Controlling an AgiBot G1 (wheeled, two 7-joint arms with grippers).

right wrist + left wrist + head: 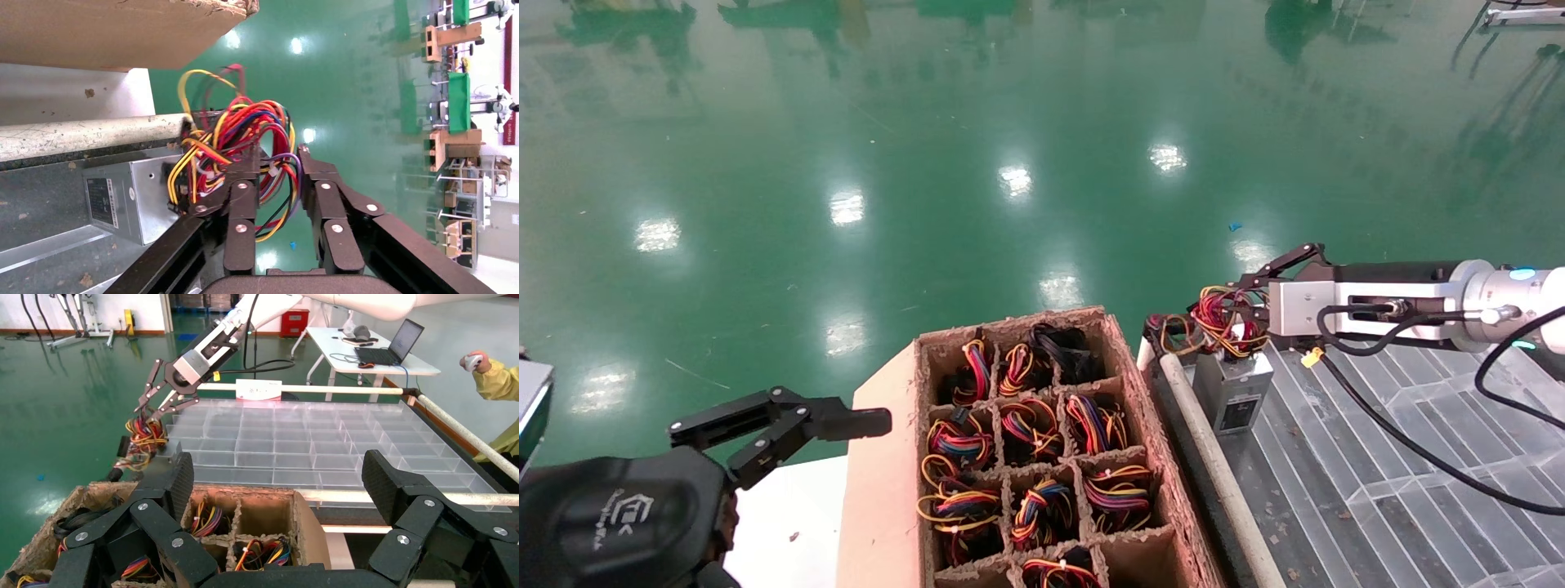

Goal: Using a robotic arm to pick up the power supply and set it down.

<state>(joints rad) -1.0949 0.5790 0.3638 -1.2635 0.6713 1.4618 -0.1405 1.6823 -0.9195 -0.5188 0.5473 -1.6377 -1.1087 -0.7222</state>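
Observation:
The power supply (1234,390), a small grey metal box with a black label on its face, stands upright at the left edge of the clear divided tray (1385,482). Its red, yellow and orange wire bundle (1223,317) rises from its top. My right gripper (1231,304) reaches in from the right and is shut on that bundle. In the right wrist view the wires pass between the two black fingers (243,184) of the gripper (278,156), with the box (131,197) to the left of them. My left gripper (780,423) is parked low at the left, open and holding nothing (281,478).
A brown pulp-cardboard grid tray (1152,425) holds several more wired units between the two arms. A pale rail (1214,465) runs along the clear tray's left side. A person in yellow (499,380) and a table with a laptop (392,346) stand beyond.

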